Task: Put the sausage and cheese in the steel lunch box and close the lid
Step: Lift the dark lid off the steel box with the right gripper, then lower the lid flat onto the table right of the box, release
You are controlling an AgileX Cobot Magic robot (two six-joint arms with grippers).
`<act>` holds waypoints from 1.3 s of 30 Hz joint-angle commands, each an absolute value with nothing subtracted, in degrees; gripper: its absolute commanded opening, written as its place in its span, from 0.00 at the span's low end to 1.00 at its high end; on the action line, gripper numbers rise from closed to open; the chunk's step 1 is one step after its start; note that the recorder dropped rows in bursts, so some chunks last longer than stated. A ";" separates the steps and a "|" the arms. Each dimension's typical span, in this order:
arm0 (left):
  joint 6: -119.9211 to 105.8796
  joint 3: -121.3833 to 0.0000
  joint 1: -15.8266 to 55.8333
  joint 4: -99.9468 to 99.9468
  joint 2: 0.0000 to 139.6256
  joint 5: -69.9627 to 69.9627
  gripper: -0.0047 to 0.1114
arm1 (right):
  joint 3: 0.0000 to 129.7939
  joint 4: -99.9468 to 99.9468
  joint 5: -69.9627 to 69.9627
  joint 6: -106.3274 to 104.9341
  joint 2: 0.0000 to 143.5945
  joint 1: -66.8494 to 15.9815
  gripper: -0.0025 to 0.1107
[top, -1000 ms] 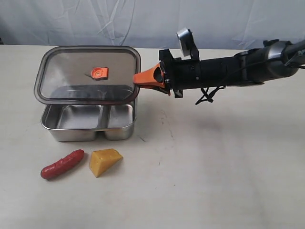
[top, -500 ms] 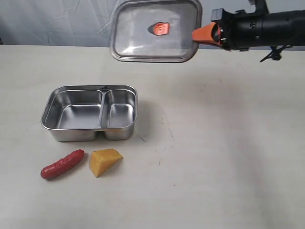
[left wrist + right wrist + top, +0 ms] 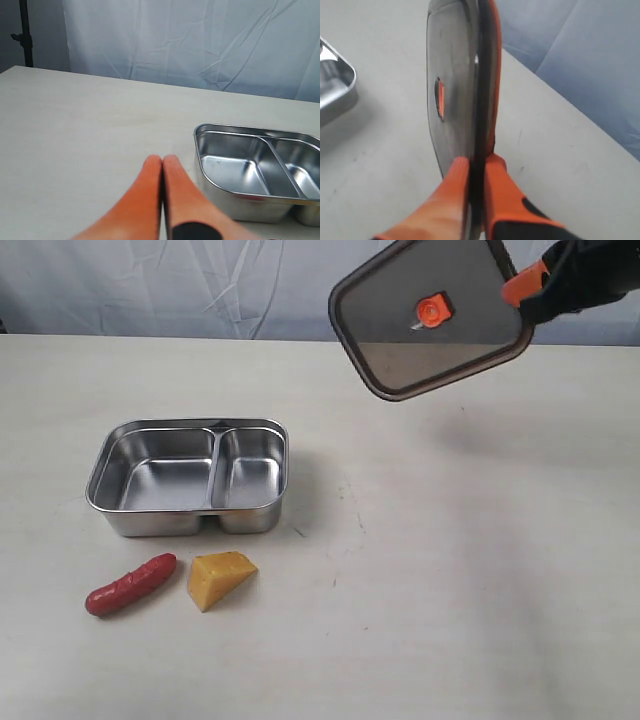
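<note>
The steel lunch box (image 3: 187, 480) stands uncovered on the table, both compartments bare; its near end also shows in the left wrist view (image 3: 257, 170). In front of it lie the red sausage (image 3: 130, 584) and, to its right, the yellow cheese (image 3: 220, 578). The dark lid (image 3: 432, 320) hangs tilted in the air at the upper right, its orange valve (image 3: 432, 309) showing. My right gripper (image 3: 524, 282) is shut on the lid's right edge; in the right wrist view the lid (image 3: 455, 90) stands edge-on between the orange fingers (image 3: 492, 187). My left gripper (image 3: 162, 162) is shut and holds nothing, well above the table beside the box.
A pale blue cloth backdrop (image 3: 200, 285) runs along the table's far edge. A dark stand (image 3: 23, 35) is at the back in the left wrist view. The beige tabletop (image 3: 450, 570) stretches bare right of the box.
My right gripper has lifted the lid off the box and carried it up and to the right, and the lid now tilts. The box, sausage and cheese have not moved.
</note>
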State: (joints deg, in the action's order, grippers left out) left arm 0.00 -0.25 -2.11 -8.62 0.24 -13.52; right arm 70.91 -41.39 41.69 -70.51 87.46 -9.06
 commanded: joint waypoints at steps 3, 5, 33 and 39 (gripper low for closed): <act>0.00 0.00 -2.28 -8.89 0.00 -13.42 0.04 | 71.11 -27.25 45.01 -71.00 84.99 -15.64 0.01; 0.00 0.00 -2.28 -8.89 0.00 -13.42 0.04 | 71.11 -22.41 45.22 -70.84 85.12 -19.34 0.01; 0.00 0.00 -2.28 -8.89 0.00 -13.42 0.04 | 70.39 -3.56 61.05 -42.33 94.56 -47.47 0.01; 0.00 0.00 -2.28 -8.89 0.00 -13.42 0.04 | 66.19 -8.84 61.13 -42.33 94.56 -47.47 0.02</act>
